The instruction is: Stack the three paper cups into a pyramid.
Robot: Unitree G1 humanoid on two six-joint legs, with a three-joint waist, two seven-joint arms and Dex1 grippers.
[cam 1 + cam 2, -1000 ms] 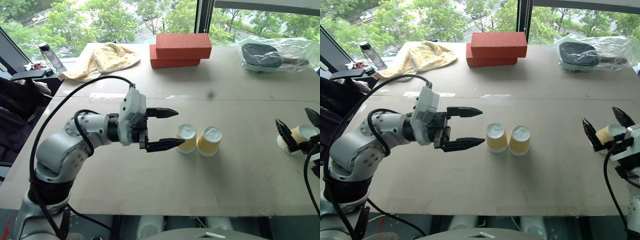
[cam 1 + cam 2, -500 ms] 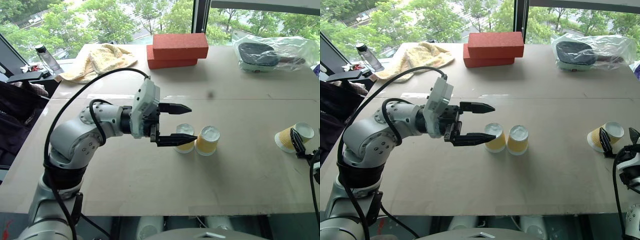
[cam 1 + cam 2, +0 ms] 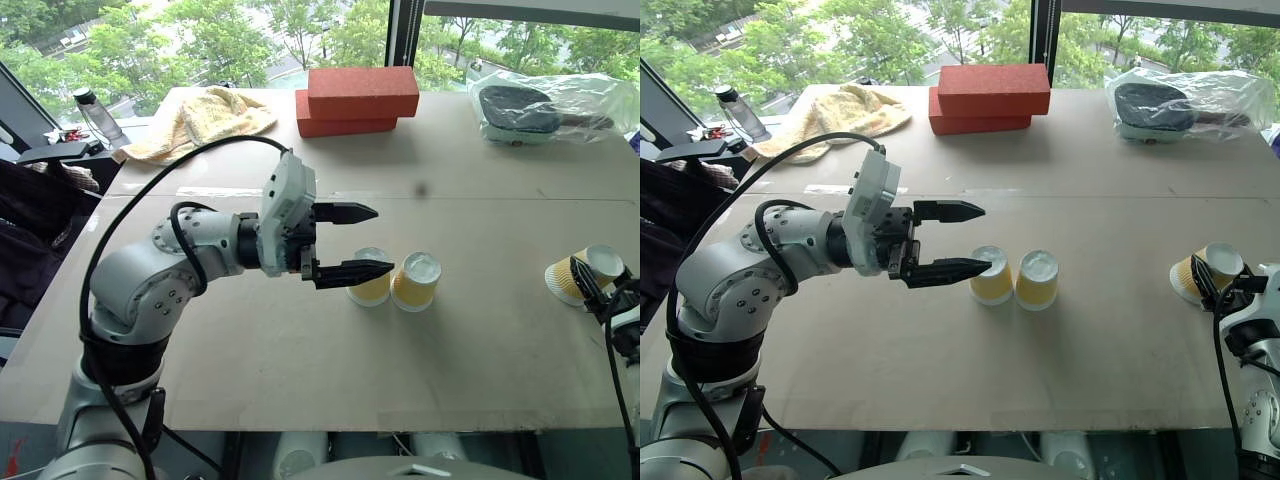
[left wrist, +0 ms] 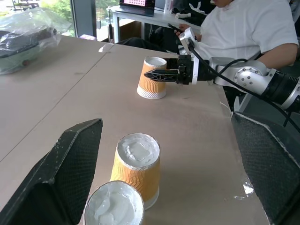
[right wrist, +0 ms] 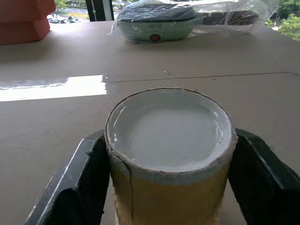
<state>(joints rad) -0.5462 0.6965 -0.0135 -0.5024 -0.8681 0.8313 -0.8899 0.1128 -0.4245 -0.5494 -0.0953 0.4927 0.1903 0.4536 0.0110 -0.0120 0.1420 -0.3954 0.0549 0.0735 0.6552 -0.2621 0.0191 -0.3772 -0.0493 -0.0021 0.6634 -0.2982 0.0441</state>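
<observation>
Two cups stand upside down, side by side and touching, near the middle of the desk (image 3: 480, 350) — the left cup (image 3: 371, 277) and the middle cup (image 3: 417, 282), white bases up. The left tool (image 3: 362, 241) hangs level just to their left, pointing toward them, its black fingers (image 3: 350, 212) spread wide with nothing between them; the lower finger's tip reaches in front of the left cup, and whether it touches cannot be told.

The third cup (image 3: 586, 275) sits well apart at the desk's right edge, also base up, tilted in the head views. The right tool (image 4: 161, 75) is at it: in the right wrist view a finger (image 5: 86, 173) lies against each side of the ribbed wall, and the left wrist view shows the narrowed fingers clasping the cup near its top. No cup is stacked on another yet.

At the far side of the desk lie two red bricks (image 3: 360, 98), one on the other, a yellow towel (image 3: 205, 117) to their left, and a bagged green appliance (image 3: 545, 103) to their right. A bottle (image 3: 95, 112) stands beyond the towel. In the left wrist view a person (image 4: 253, 28) in a white shirt sits behind the right arm.
</observation>
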